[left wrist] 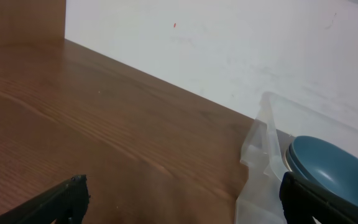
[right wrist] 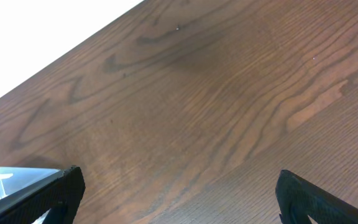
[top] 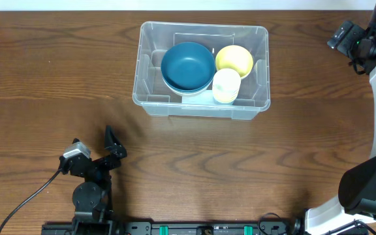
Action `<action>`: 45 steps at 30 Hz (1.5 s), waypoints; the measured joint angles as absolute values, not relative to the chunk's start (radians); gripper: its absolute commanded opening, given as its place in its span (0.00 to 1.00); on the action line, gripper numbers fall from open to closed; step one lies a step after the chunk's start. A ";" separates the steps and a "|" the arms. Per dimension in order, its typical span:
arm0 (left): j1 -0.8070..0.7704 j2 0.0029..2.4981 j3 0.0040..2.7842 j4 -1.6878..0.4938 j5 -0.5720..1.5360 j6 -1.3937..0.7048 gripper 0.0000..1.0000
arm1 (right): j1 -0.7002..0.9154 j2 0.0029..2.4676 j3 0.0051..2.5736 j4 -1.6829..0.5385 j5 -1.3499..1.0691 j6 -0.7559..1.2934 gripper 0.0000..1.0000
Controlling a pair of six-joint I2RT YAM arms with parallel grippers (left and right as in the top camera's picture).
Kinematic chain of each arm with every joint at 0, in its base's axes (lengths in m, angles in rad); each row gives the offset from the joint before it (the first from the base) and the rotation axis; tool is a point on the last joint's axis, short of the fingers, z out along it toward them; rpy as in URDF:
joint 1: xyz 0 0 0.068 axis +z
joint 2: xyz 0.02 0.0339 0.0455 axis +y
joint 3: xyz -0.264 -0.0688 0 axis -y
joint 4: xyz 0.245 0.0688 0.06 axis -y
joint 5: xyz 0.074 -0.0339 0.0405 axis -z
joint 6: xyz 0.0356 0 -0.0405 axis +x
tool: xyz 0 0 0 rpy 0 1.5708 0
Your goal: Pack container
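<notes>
The clear plastic container [top: 146, 79] sits at the far middle of the dark wood-grain table [top: 51, 78], near its back edge. It holds a blue bowl [top: 187, 64], a yellow bowl [top: 235, 57] and a pale cup [top: 226, 86]. A white wall [left wrist: 229, 43] rises behind the table. Broad bare wood lies left, right and in front of the bin. The left gripper [left wrist: 182, 193] hangs at the near left, fingers spread wide around nothing. The right gripper [right wrist: 179, 186], at the far right, also gapes wide and empty.
</notes>
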State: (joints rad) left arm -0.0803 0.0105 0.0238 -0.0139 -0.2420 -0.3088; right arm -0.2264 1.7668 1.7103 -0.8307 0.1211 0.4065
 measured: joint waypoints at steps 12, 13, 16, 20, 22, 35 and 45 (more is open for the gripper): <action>-0.080 0.010 0.024 -0.014 -0.242 -0.308 0.98 | -0.226 1.767 1.710 -0.831 0.121 0.406 0.99; -0.080 0.010 0.024 -0.014 -0.242 -0.307 0.98 | -0.226 1.767 1.710 -0.831 0.121 0.406 0.99; -0.080 0.010 0.024 -0.014 -0.242 -0.306 0.98 | -0.226 1.767 1.710 -0.831 0.121 0.406 0.99; -0.080 0.010 0.024 -0.014 -0.242 -0.306 0.98 | -0.226 1.767 1.710 -0.831 0.121 0.406 0.99; -0.080 0.010 0.024 -0.014 -0.242 -0.306 0.98 | -0.226 1.765 1.710 -0.833 0.121 0.406 0.99; -0.080 0.010 0.024 -0.015 -0.242 -0.306 0.98 | -0.019 1.378 1.663 -0.844 0.120 0.406 0.99; -0.080 0.010 0.027 -0.020 -0.238 -0.306 0.98 | 0.039 0.829 1.118 -0.657 0.124 0.405 0.99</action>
State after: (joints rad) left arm -0.0803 0.0105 0.0269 -0.0196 -0.2379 -0.3058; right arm 0.0387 0.8291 1.1183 -0.6575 0.1238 0.4053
